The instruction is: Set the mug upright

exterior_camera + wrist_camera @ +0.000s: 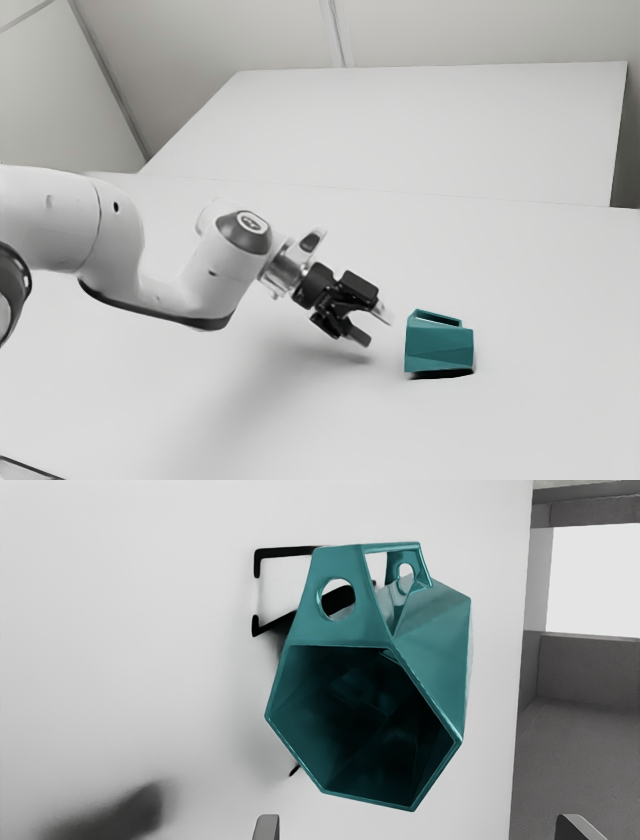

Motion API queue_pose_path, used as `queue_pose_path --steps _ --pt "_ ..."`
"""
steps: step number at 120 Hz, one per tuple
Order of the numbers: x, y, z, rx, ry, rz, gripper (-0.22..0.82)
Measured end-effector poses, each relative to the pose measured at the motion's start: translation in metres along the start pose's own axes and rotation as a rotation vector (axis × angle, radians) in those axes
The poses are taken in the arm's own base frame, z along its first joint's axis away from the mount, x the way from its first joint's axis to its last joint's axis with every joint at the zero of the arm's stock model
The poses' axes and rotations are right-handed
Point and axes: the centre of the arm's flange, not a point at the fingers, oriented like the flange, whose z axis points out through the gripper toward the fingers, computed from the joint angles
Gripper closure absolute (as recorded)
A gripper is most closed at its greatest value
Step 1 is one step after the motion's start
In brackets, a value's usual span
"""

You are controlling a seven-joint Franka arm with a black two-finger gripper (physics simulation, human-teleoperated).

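Observation:
Black and tilted, the gripper is in the exterior view's middle, its two fingers spread and pointing at the mug. The teal faceted mug lies on its side just beyond the fingertips, apart from them, its handle at the upper side. In the wrist view the open mouth of the mug faces my hand, showing a dark inside. The gripper stands open there with nothing held, its fingertips wide apart on either side of the mug's rim.
The white table spreads around the mug, and the mug's dark shadow falls on it. A large white panel stands behind. In the wrist view, the table's edge runs beside the mug, with grey room surfaces beyond.

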Motion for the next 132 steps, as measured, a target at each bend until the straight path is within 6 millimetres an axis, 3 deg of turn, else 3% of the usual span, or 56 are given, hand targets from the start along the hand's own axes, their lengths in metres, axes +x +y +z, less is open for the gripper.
queue_pose_path --steps 25,132 --pt "0.009 -0.012 0.020 -0.049 0.038 0.039 0.00" --pt "0.006 0.016 0.062 -0.090 0.142 0.188 0.00"
